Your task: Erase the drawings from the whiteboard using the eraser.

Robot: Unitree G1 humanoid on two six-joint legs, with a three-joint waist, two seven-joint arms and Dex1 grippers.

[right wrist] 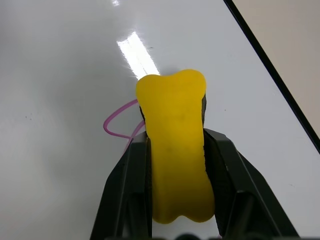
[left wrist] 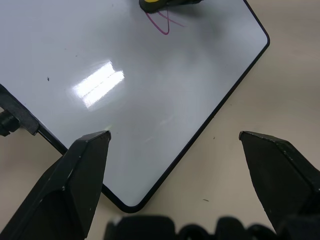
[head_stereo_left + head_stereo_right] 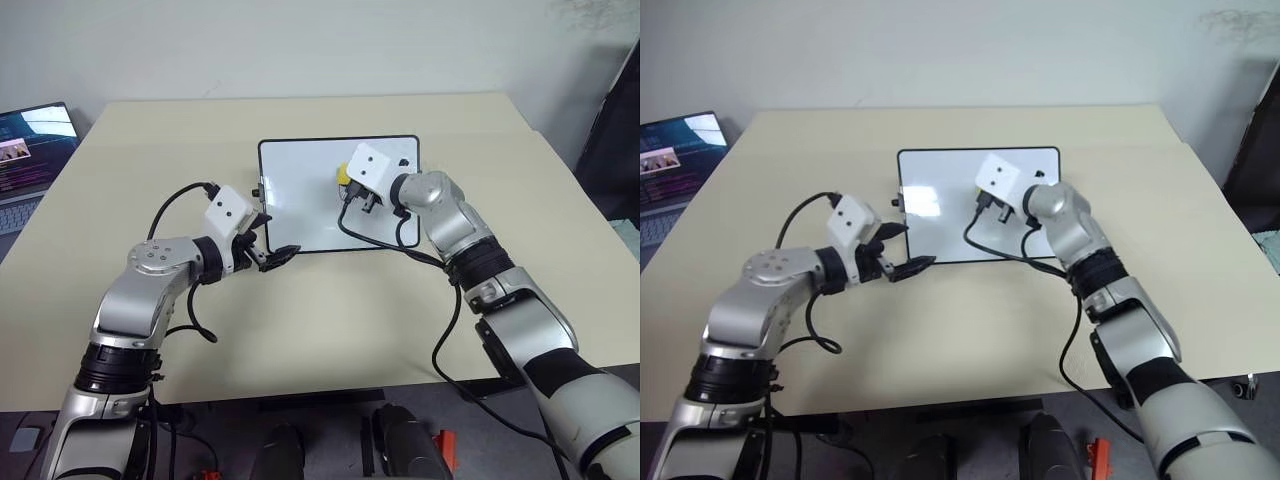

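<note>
Left claw [image 2: 172,145] gapes over the whiteboard [image 3: 300,200] corner; right claw [image 1: 175,150] clamps the eraser [image 1: 176,150] mid-board.

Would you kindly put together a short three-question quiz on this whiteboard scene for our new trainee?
1. True or false: the right end effector is shut on the eraser.
2. Where is the left end effector? A) open, at the whiteboard's near corner; B) shut on the board's frame; C) resting on the laptop.
3. Fill in: a loop of the drawings shows right beside the ____.

Key: 1 true; 2 A; 3 eraser.
</note>
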